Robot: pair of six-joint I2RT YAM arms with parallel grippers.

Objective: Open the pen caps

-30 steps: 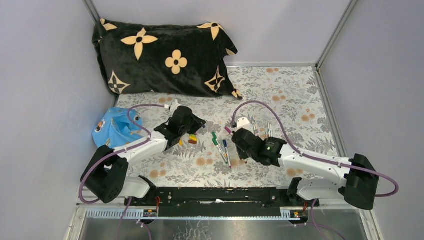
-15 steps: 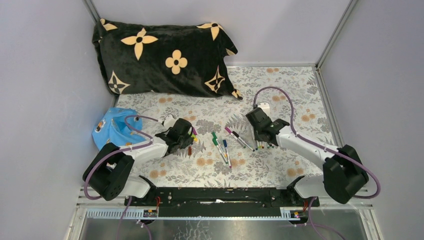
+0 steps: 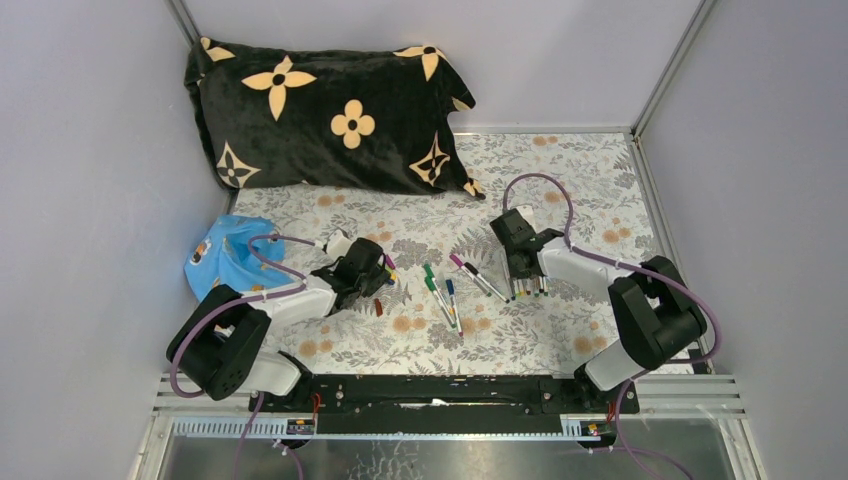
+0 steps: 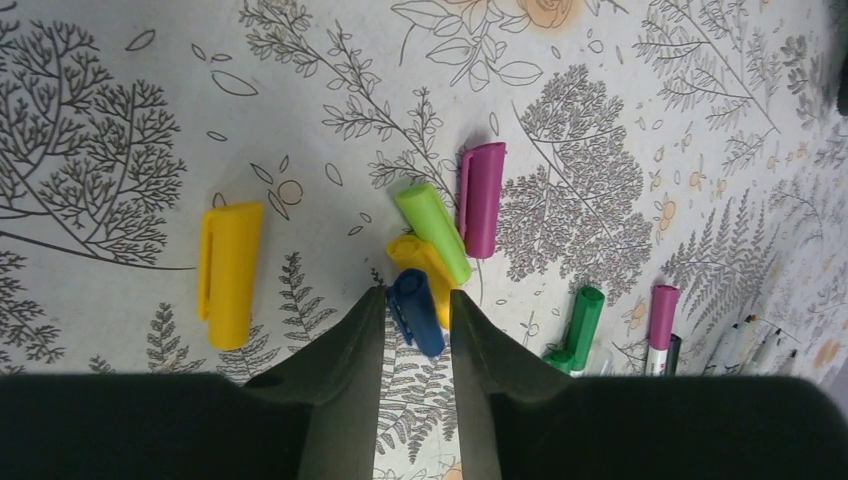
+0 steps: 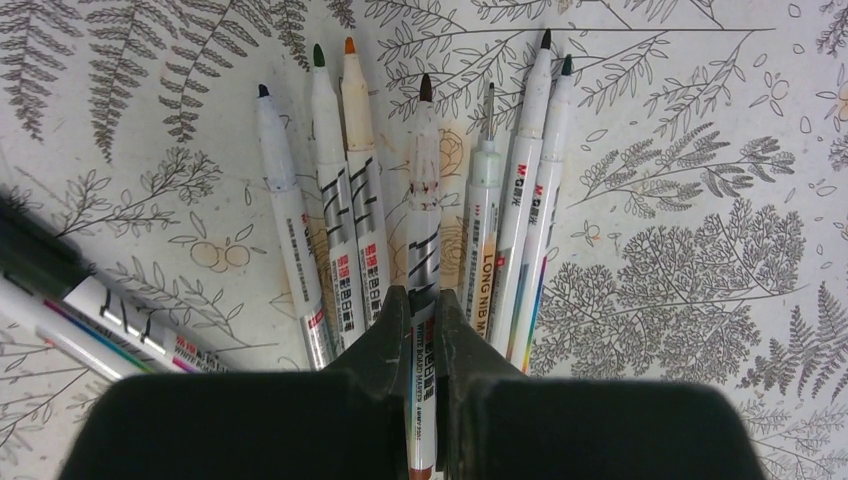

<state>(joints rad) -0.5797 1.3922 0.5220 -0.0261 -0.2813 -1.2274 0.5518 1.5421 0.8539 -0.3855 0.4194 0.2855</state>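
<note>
Caps, loose: short coloured plastic cylinders with clips, clustered on the flowered cloth (image 4: pixel 120 120). The blue cap (image 4: pixel 418 318) lies between the parted fingers of the left gripper (image 4: pixel 415 300); contact with either finger unclear. It rests against a yellow cap (image 4: pixel 412 255). The green cap (image 4: pixel 432 230) sits at 12 o'clock of it and the purple cap (image 4: pixel 481 198) at 1 o'clock. A second yellow cap (image 4: pixel 230 272) lies apart, at 9 o'clock.

The right gripper (image 5: pixel 422 300) pinches the barrel of a brown-tipped pen (image 5: pixel 424 180), uncapped, tip toward 12 o'clock. It lies mid-row among six other bare-tipped pens (image 5: pixel 350 180), side by side.
</note>
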